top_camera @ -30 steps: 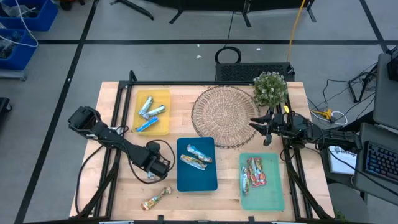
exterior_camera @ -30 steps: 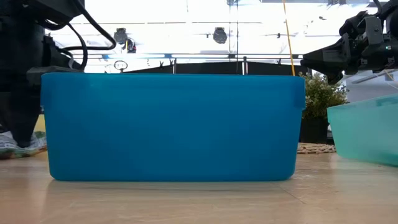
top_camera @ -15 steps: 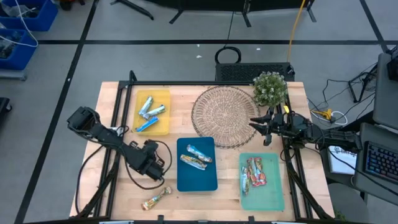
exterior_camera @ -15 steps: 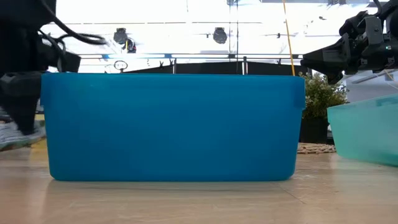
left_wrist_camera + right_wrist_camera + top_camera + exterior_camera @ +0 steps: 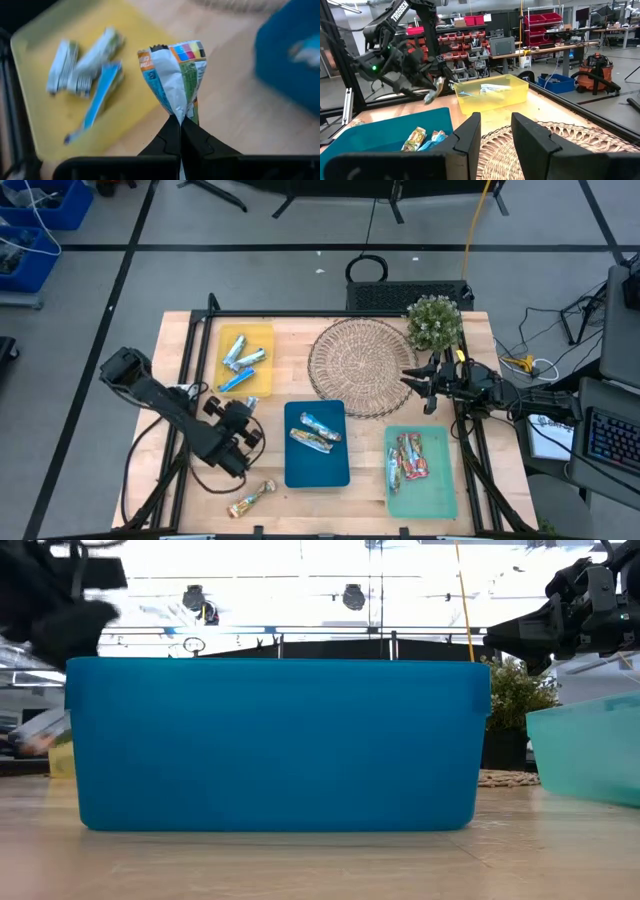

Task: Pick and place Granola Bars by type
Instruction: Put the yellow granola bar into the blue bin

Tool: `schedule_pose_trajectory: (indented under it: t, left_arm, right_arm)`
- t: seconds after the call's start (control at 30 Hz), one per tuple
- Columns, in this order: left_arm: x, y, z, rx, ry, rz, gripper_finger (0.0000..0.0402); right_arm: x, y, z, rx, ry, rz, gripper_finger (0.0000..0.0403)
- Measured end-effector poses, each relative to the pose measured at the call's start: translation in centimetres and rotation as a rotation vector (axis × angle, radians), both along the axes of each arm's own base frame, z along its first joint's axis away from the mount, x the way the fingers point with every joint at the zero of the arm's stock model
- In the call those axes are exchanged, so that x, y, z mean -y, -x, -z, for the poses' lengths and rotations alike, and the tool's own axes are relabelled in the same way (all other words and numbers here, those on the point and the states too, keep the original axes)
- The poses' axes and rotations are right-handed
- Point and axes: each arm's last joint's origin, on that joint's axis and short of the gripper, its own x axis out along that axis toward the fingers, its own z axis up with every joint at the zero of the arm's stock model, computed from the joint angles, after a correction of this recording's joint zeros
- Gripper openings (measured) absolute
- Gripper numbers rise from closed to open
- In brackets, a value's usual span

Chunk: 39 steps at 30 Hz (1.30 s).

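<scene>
My left gripper (image 5: 240, 418) hangs above the table between the yellow tray (image 5: 262, 385) and the blue tray (image 5: 318, 470), shut on a blue-and-silver granola bar (image 5: 175, 75). This bar also shows in the right wrist view (image 5: 433, 93). Blue-and-silver bars (image 5: 240, 358) lie in the yellow tray, two bars (image 5: 313, 434) in the blue tray, and red ones (image 5: 410, 458) in the teal tray (image 5: 440, 495). One gold bar (image 5: 250, 500) lies on the table's near edge. My right gripper (image 5: 418, 387) waits open over the woven mat's right rim. My left gripper pinches the bar's crimped wrapper end (image 5: 181, 111) between its two fingers (image 5: 169, 134), only at their free ends. The bar is lifted clear of the table and sticks out past the fingertips, over the bare table just short of the yellow tray's near side.
A round woven mat (image 5: 358, 365) lies at the table's far middle, with a small potted plant (image 5: 434, 322) to its right. Black frame rails run along the table's left and right sides. Bare wood shows between the trays.
My left gripper has risen off the table, staying shut on the bar, and has moved toward the far-left, toward the yellow tray. The bar, which lay on the table a second ago, is now lifted clear.
</scene>
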Motion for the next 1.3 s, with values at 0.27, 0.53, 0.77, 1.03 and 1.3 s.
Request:
schedule_pose_trajectory:
  t: [0.27, 0.53, 0.77, 1.03, 1.3]
  left_arm:
    - [-0.7, 1.8, -2.8, 0.234, -0.214, 0.213, 0.0001]
    - [-2.0, 3.7, -1.4, 0.39, -0.303, 0.314, 0.0001]
    - [-3.5, 4.9, 0.9, 0.509, -0.247, 0.306, 0.0]
    - [-4.7, 3.8, 0.4, 0.504, -0.267, 0.397, 0.0]
    - [-7.0, 1.6, -0.9, 0.602, -0.244, 0.711, 0.0]
  right_arm:
    - [0.0, 0.0, 0.0, 0.0, 0.0, 0.0, 0.01]
    - [0.0, 0.0, 0.0, 0.0, 0.0, 0.0, 0.01]
    - [0.0, 0.0, 0.0, 0.0, 0.0, 0.0, 0.01]
    - [0.0, 0.0, 0.0, 0.0, 0.0, 0.0, 0.01]
    - [0.0, 0.0, 0.0, 0.0, 0.0, 0.0, 0.01]
